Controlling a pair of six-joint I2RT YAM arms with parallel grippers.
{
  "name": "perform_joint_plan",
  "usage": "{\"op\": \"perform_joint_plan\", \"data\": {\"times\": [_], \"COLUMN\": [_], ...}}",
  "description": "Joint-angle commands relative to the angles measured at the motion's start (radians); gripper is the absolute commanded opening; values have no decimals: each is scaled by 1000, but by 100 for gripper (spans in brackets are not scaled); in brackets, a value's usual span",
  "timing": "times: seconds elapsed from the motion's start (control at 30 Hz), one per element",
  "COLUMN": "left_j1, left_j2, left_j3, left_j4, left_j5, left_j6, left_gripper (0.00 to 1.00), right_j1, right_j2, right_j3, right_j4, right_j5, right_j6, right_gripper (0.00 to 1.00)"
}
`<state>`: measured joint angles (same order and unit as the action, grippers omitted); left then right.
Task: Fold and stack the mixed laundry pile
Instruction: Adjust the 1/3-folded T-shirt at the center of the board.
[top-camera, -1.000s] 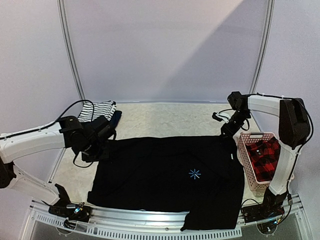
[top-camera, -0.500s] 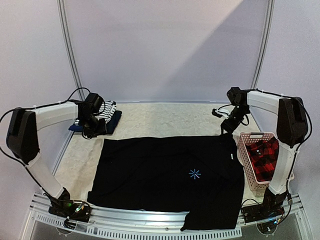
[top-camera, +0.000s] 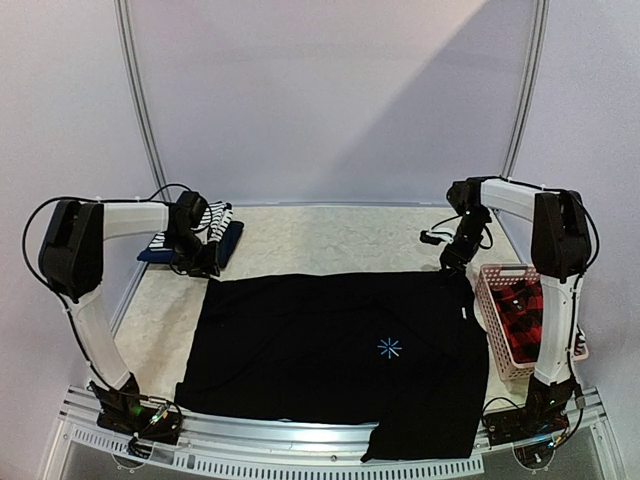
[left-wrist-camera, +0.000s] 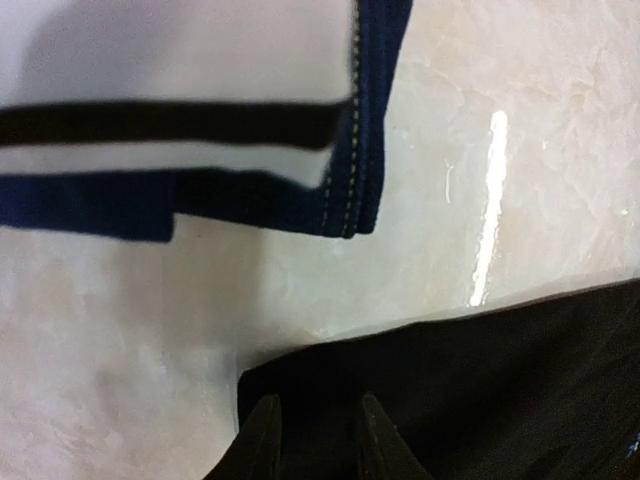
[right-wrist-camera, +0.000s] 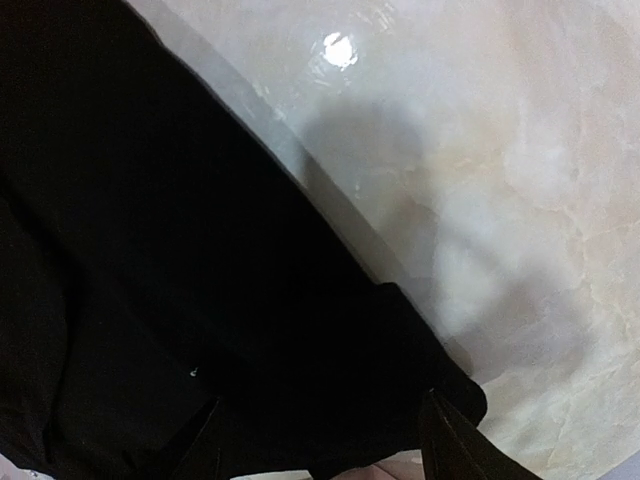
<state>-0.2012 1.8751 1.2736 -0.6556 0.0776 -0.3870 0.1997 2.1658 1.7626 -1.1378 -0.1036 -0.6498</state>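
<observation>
Fingers (left-wrist-camera: 262, 440) of left gripper (left-wrist-camera: 318, 400) stand narrowly apart over black shirt (left-wrist-camera: 480, 400) corner; I read right gripper (right-wrist-camera: 320, 412) spread wide at opposite corner

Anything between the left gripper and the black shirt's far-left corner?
Nothing visible. The left gripper is right over the shirt corner, fingers apart. The navy piece with the striped top on it lies farther back, with bare table between it and the corner.

You get bright, even light; glare streaks the bench (left-wrist-camera: 520, 120) at right in the left wrist view, and the black shirt (right-wrist-camera: 150, 250) blurs into featureless dark.
</observation>
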Motion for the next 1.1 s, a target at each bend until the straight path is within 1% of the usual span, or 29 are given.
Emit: {"op": "perform_joint_plan", "data": {"times": [0.0,0.13,0.17,0.27,0.3,0.43,0.47,0.6,0.73,0.83,0.87,0.93,1.0,1.07], "left_j1": [13,19,19,20,22,27,28,34,49,54,54,53,48,36], "left_j2": [60,112,118,125,123,119,127,184,247,266,267,249,192,107], "left_j3": [35,83,92,121,131,199,228,318,366,382,389,398,383,311], "left_j4": [-4,-48,-56,-76,-83,-110,-131,-209,-247,-249,-249,-255,-256,-240], "left_j5": [39,36,39,27,6,-72,-117,-235,-288,-320,-331,-331,-332,-327], "left_j6": [39,47,51,72,78,112,123,162,171,168,166,156,138,113], "left_gripper": [24,21,18,2,0,0,0,0,0,0,4,14,20,23], "right_j1": [-3,-3,-3,-3,-4,-3,-2,-3,-5,-8,-10,-14,-13,-14], "right_j2": [15,14,12,4,1,-25,-26,1,32,58,69,98,130,152], "right_j3": [46,58,57,54,48,3,3,51,96,111,122,170,202,217], "right_j4": [-60,-76,-79,-84,-80,-37,-31,-43,-53,-36,-40,-59,-74,-78], "right_j5": [23,28,26,25,22,29,36,42,38,53,54,46,29,11], "right_j6": [-17,-9,-7,0,4,18,18,6,-11,-29,-32,-38,-40,-37], "right_gripper": [64,64,64,64,64,64,64,64,64,64,64,64,64,64]}}
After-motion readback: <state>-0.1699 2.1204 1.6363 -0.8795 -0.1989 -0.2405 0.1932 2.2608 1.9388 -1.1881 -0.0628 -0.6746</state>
